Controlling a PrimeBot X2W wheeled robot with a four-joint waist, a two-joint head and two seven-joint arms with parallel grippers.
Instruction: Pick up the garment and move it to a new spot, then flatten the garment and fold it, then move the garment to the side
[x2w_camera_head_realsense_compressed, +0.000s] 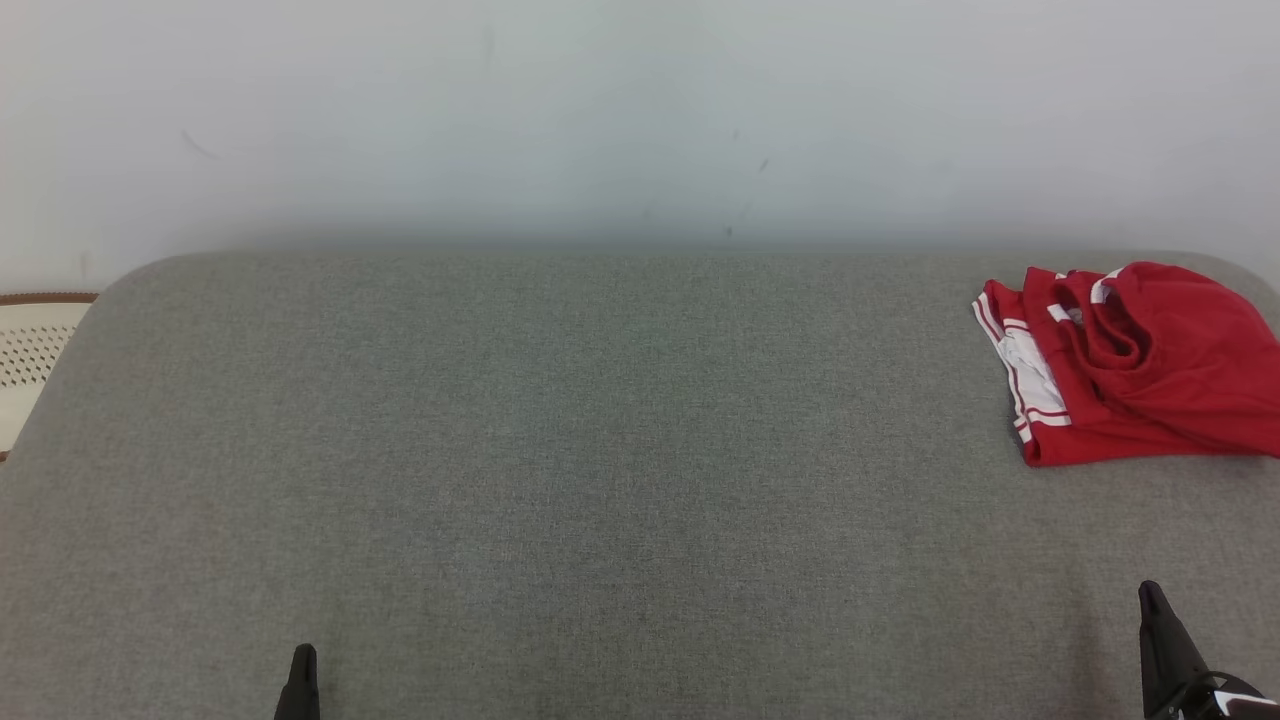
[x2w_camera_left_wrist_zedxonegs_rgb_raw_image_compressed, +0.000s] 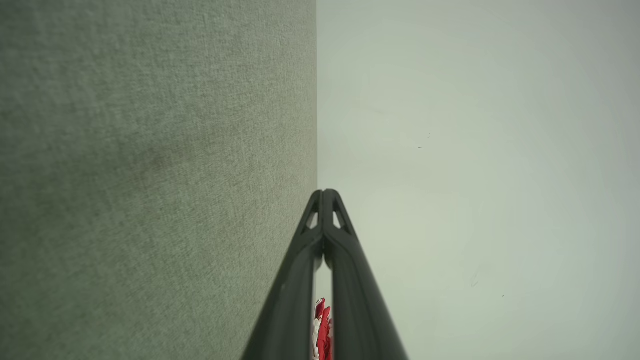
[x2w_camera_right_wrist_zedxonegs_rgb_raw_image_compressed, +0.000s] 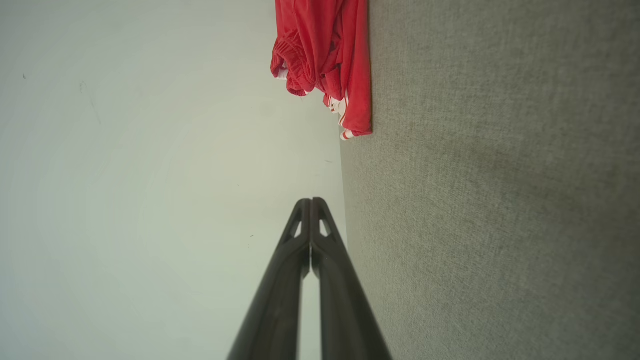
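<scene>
The garment is red with white stripes and lies folded in a compact bundle at the far right of the grey fabric surface. It also hangs into the top of the right wrist view as the garment, and a red sliver of the garment peeks between the left fingers. My left gripper rests low at the front left, shut and empty, fingertips pressed together. At the front right my right gripper is shut as well, tips touching, well short of the garment.
A pale wall rises behind the surface's far edge. A white perforated object with a brown rim sits past the left end of the surface.
</scene>
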